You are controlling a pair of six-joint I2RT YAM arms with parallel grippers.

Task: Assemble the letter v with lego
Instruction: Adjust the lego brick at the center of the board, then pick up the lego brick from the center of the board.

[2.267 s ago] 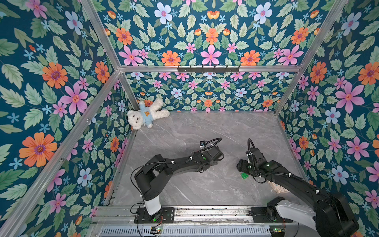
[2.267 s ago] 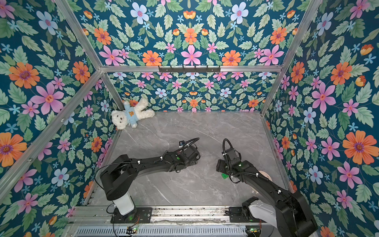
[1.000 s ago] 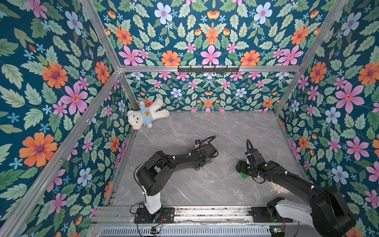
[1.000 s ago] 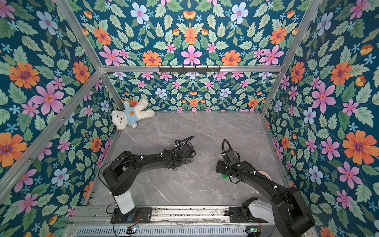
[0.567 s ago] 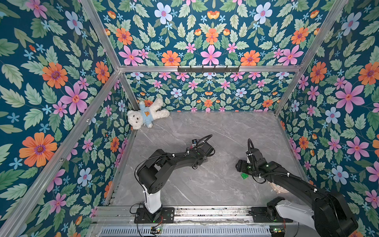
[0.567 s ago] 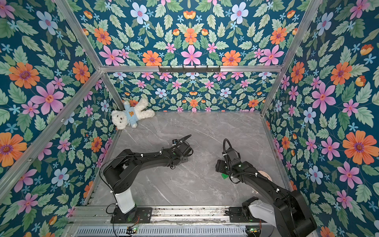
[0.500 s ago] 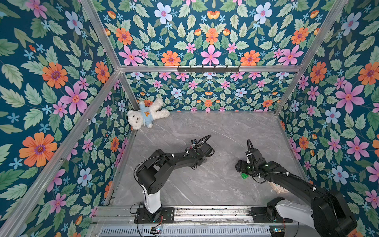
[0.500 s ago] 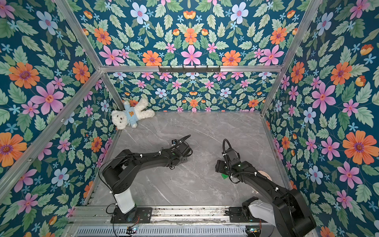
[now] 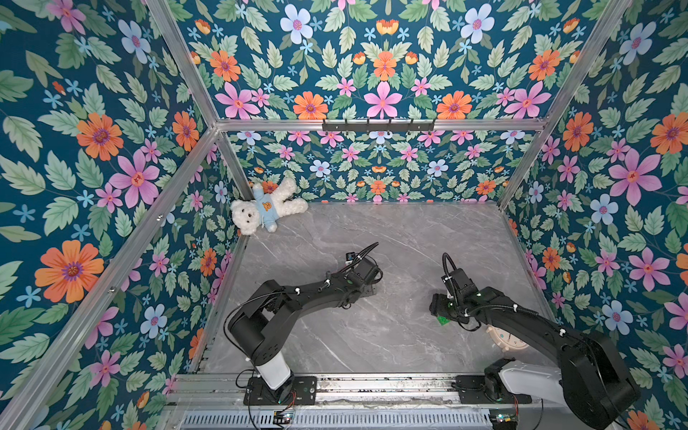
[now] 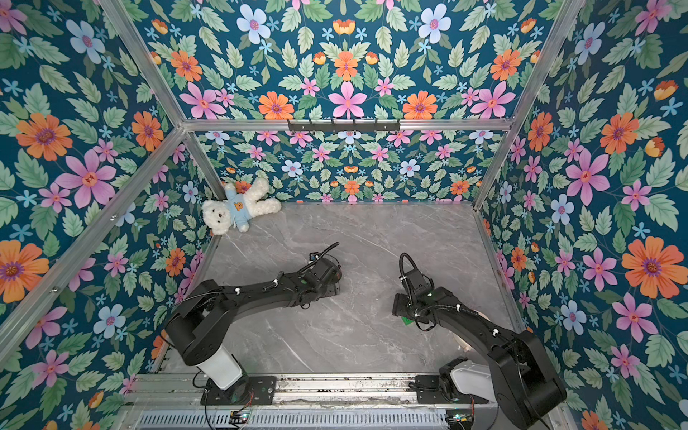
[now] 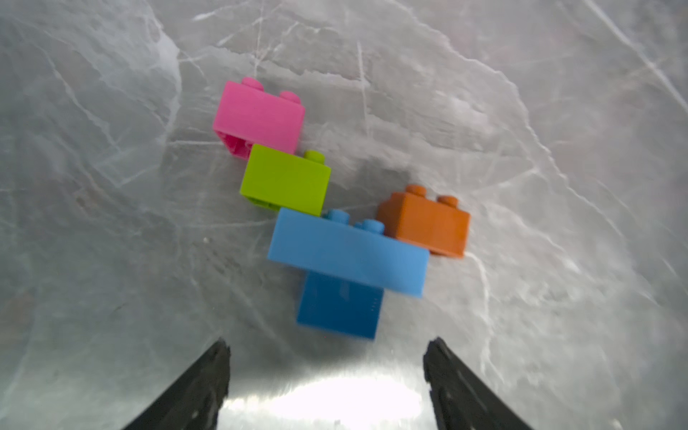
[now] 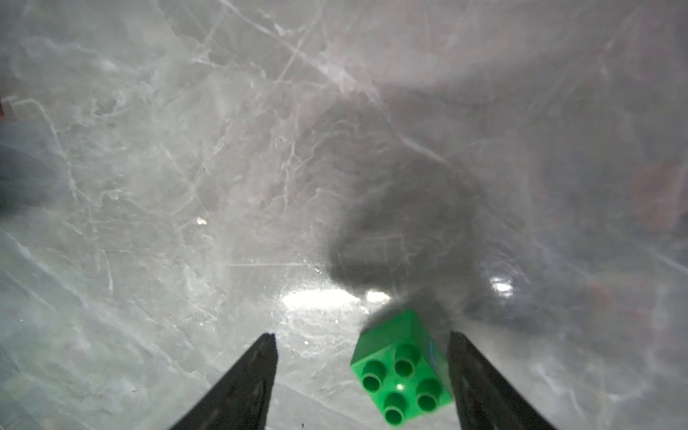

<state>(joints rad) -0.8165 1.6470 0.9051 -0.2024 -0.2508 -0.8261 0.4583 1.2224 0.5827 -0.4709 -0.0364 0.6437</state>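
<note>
Top views: grey marbled tabletop [image 9: 372,335] inside flower-papered walls; white plush teddy bear in a light-blue top [image 9: 266,212] lying in the far left corner, well apart from both arms.

Left wrist view: left end effector [image 11: 327,344] spread wide and empty, fingertips [image 11: 221,352] just short of the partly built letter v [image 11: 342,238], flat on its side on the tabletop. Point of the letter: dark blue plastic brick [image 11: 338,305], joined under a longer light-blue studded brick [image 11: 348,251]. One arm: lime plastic brick [image 11: 284,180], then pink studded plastic brick [image 11: 260,115], stepped outward. Other arm: a single orange studded brick [image 11: 426,223] on the light-blue brick's opposite end. Letter hidden beneath the left wrist in both top views.

Right wrist view: right end effector [image 12: 361,334] parted, not clamped, astride a small green four-studded brick [image 12: 402,368] resting tilted on the tabletop, close beside one finger and well clear of its partner; contact impossible to tell. Same green brick visible in both top views [image 9: 443,320] [image 10: 406,321], right of centre, well apart from the letter.
</note>
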